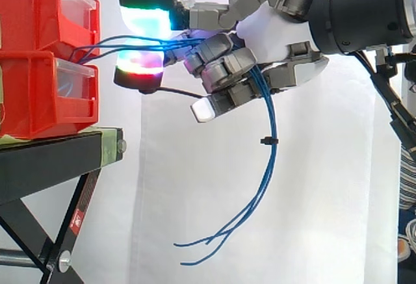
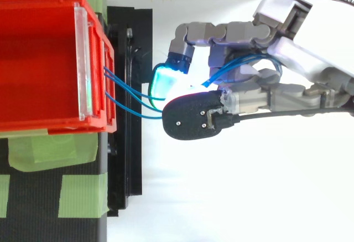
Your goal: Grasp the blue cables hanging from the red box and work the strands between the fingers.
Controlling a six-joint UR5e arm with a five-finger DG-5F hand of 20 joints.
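Observation:
Several thin blue cables (image 1: 268,147) leave the front of the lower red box, run right into my hand (image 1: 273,43), then drop below it with loose ends curling low. My hand's fingers are curled round the strands, which pass between them. From above, the cables (image 2: 130,95) span the gap from the red box (image 2: 38,59) to the hand (image 2: 310,59), and a loop of them shows between the curled fingers. One fingertip (image 2: 165,81) glows cyan over the strands.
A second red bin (image 1: 45,95) sits under the upper one on a black stand (image 1: 58,160) with green tape. A white curtain hangs behind. At the right edge of the side view a person's striped sleeve (image 1: 408,180) shows.

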